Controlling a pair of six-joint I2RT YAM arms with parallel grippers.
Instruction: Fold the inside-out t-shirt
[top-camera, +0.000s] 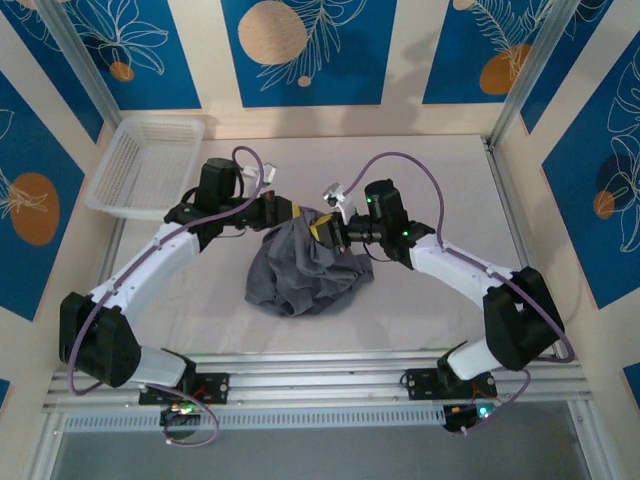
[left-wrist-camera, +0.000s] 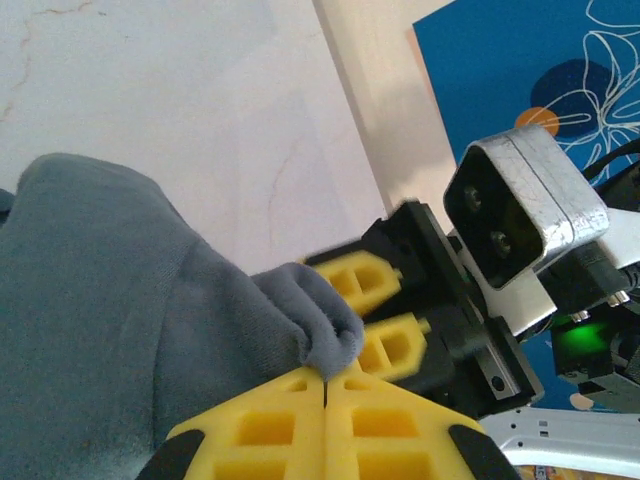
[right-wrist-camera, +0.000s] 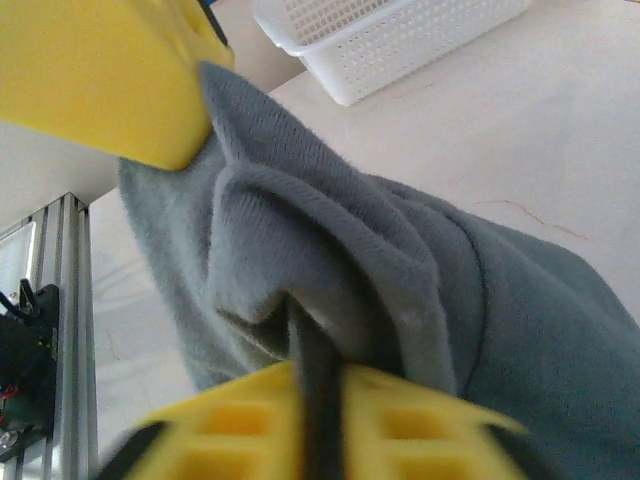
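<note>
Cloth of the inside-out t-shirt (top-camera: 300, 270) is heaped in a crumpled bunch at the middle of the table (top-camera: 440, 170), its top edge raised. One small fold is pinched by the left gripper (left-wrist-camera: 325, 380), another by the right gripper (right-wrist-camera: 315, 390) just beside it. Both bites look shallow, so a fold could be pulled free if the grippers are drawn apart sharply.

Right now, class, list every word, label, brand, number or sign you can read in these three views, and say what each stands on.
There are none to read.
The inside-out t-shirt, the white basket, the left gripper and the right gripper show no lettering.
The wall panels bear only leaf and circle patterns, no words or numbers.
</note>
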